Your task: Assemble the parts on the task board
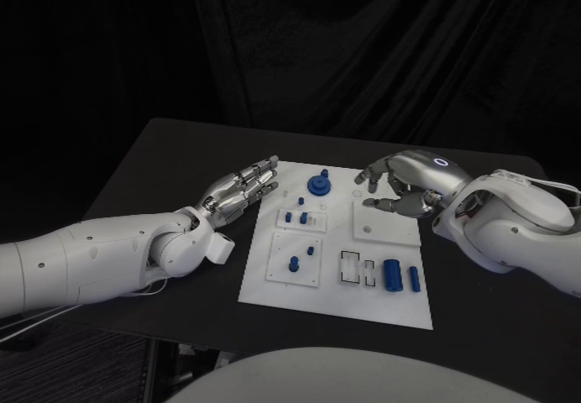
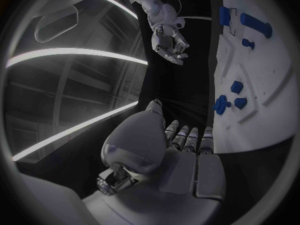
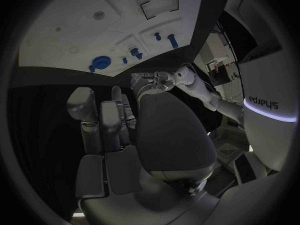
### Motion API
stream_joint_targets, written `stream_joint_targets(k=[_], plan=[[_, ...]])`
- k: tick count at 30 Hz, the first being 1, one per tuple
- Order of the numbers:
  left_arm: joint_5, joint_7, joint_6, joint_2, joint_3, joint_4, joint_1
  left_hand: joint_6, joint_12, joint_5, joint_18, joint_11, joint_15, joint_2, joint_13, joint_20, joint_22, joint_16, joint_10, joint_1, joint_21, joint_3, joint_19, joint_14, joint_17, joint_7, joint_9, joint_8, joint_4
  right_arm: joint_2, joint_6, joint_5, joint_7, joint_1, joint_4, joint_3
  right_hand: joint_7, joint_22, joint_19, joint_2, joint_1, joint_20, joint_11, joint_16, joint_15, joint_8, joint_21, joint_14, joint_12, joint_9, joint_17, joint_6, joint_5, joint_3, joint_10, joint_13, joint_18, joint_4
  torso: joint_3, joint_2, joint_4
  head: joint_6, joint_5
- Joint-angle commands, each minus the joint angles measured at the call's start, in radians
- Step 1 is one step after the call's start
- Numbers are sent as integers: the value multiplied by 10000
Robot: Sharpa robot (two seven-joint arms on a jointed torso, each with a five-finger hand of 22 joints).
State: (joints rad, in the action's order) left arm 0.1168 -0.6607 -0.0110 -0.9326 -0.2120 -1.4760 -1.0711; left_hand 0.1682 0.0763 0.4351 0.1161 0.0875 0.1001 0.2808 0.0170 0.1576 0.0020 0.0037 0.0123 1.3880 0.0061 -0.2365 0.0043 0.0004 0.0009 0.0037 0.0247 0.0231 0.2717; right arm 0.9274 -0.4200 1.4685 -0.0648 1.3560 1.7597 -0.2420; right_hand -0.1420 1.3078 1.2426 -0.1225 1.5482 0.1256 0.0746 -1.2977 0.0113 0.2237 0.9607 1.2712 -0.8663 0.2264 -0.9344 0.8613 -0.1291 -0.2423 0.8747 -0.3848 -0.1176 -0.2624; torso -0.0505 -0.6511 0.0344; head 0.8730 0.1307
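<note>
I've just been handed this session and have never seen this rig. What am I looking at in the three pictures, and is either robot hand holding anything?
This is a two-armed robot at a black table. The head view looks down from the robot's head. The two round pictures come from cameras at each wrist, behind that arm's own robot hand.

The left robot hand hovers with fingers spread beside the left edge of the white task board. The right robot hand hangs over the board's far right corner, fingers loosely bent. Both hold nothing.

On the board are blue parts: a round gear-like part near the far edge, small pegs in the middle, and two cylinders near the right.
</note>
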Motion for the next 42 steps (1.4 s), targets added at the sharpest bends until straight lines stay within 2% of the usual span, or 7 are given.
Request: stream_joint_targets(k=[1, 9, 15, 21, 28, 38, 42], plan=[[-38, -127, 198, -10, 9, -141, 12, -20, 20, 58, 169, 91, -7, 62, -10, 53, 7, -37, 0, 55, -31, 57, -11, -4, -9, -41, 2, 21, 4, 507, 922, -2725, -46, 112, 109, -29, 224, 1357, 668, 110, -389, -252, -274, -1528, -190, 675, 1252, 1466, -5143, 306, -3088, 913, -23, 480, 2944, -6522, 202, -76, -26, 24, -28, -4, -287], [-38, -164, 281, -81, 9, -209, 12, 31, 71, 72, 178, 105, -9, 68, 1, 59, 11, -37, 11, 55, -26, 66, -5, -4, -9, -38, 10, 32, 15, 1485, 2528, -3045, -1669, -36, 251, -49, 384, 1501, 916, 416, -2304, -245, -340, -2527, -203, 1353, 2111, 2570, -6981, 718, -5612, 1101, -167, 1460, 6574, -11461, 309, -288, -78, 85, -26, -4, -617], [-38, -167, 196, -101, 9, -220, 13, 31, 78, 103, 189, 127, -8, 82, 2, 71, 12, -37, 13, 68, -24, 93, -4, -4, -9, -31, 11, 33, 21, 1828, 2444, -1845, -2839, -576, 481, -54, 659, 2630, 3282, 133, -4574, -563, -633, -2731, -513, 2103, 6101, 2996, -7045, 1545, -6364, 1040, -1564, 1458, 6961, -11860, 1176, -307, -104, 113, -92, -4, -893], [-38, -157, 127, -77, 9, -180, 13, 39, 76, 142, 200, 136, 0, 99, 0, 88, 12, -37, 10, 100, -24, 139, -3, -4, -9, -16, 12, 35, 17, 1842, 2344, -696, -3613, -916, 737, -55, 772, 2630, 3282, -44, -4998, -690, -755, -2731, -635, 2902, 6101, 2996, -7045, 2507, -6364, 646, -1712, 1149, 6961, -11860, 1176, -353, -79, 125, -84, -4, -1404], [-37, -172, 74, -37, 9, -153, 13, 46, 78, 163, 210, 131, 1, 115, -1, 101, 12, -37, 6, 131, -24, 194, -3, -4, -9, -9, 12, 36, 20, 1893, 1840, 593, -4252, -1303, 1170, -56, 816, 2630, 3282, -37, -5100, -725, -778, -2731, -704, 3361, 6101, 2996, -7045, 3106, -6364, 472, -1664, 1081, 6961, -11860, 1176, -331, -89, 121, -67, -4, -1873], [-37, -100, 66, -120, 9, -227, 14, 30, 85, 199, 225, 148, 7, 127, 0, 118, 13, -37, -2, 179, -23, 307, -2, -4, -9, 9, 10, 32, 38, 1914, 1723, 1404, -4742, -1669, 1501, -56, 780, 2630, 3282, 194, -5333, -741, -761, -2731, -705, 3496, 6101, 2996, -7045, 3494, -6364, 114, -1514, 975, 6961, -11860, 1176, -317, -85, 135, -64, -4, -1985], [-37, -71, 97, -141, 9, -246, 14, 53, 119, 231, 224, 152, 31, 121, 6, 130, 10, -37, 4, 228, -27, 396, -6, -4, -9, 18, 13, 37, 34, 1865, 1835, 1596, -4832, -1813, 1569, -57, 770, 2630, 3282, 196, -5330, -731, -751, -2731, -693, 3541, 6101, 2996, -7045, 3587, -6364, 45, -1411, 965, 6961, -11860, 1176, -316, -86, 118, -121, -4, -1939]])
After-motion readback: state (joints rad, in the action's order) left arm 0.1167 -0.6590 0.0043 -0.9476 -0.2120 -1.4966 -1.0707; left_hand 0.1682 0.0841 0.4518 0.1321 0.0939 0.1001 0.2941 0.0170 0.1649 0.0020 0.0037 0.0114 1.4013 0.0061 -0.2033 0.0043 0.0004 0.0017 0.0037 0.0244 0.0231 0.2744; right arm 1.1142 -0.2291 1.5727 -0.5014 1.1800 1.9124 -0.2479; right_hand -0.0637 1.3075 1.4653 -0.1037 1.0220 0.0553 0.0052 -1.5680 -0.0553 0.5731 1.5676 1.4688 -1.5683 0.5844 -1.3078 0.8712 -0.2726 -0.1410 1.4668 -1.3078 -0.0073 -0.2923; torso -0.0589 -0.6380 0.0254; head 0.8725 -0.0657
